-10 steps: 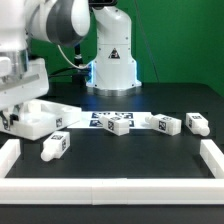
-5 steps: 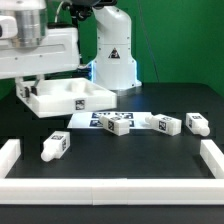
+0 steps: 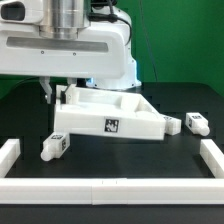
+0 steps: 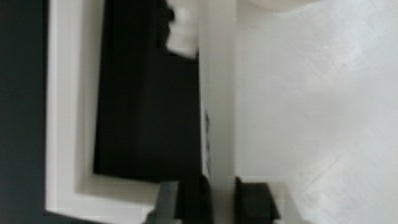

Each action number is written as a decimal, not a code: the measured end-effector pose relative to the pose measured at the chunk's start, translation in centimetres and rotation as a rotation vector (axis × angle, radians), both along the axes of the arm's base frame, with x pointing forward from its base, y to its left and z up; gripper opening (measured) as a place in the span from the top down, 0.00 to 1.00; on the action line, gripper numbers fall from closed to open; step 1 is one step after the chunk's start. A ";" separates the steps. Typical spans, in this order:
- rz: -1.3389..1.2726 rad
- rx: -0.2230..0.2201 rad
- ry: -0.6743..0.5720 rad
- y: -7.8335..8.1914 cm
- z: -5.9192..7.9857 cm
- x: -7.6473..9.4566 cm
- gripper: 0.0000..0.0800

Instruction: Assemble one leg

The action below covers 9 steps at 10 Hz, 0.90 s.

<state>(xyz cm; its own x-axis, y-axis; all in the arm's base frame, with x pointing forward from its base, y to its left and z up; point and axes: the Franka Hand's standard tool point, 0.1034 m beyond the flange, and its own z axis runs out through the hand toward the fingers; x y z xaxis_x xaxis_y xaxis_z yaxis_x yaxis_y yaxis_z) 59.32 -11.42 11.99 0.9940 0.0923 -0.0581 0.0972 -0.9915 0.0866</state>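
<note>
Gripper (image 4: 210, 203) clamped on the tilted tabletop (image 3: 90, 122) rim (apparently repositioning); next, set it flat and fetch a leg (image 3: 55, 144).

Pincer (image 4: 210, 203) cut off at the wrist view's edge; tabletop (image 4: 306, 110) there blurred.

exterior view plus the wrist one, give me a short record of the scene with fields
claw: shut on a rim wall of the tabletop
tabletop: held tilted, higher at the exterior view's left; cannot tell whether its low end touches the table
near leg: lying loose on the table at the exterior view's left, apart from the tabletop
far leg: lying loose at the exterior view's right
legs fitted: none seen
</note>
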 end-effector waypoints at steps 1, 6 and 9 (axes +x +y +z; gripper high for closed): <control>0.026 0.003 0.004 0.0 -0.2 -0.1 0.93; 0.026 0.004 0.012 0.1 -0.6 -0.3 0.93; -0.048 -0.005 -0.001 3.9 -4.3 -0.5 0.93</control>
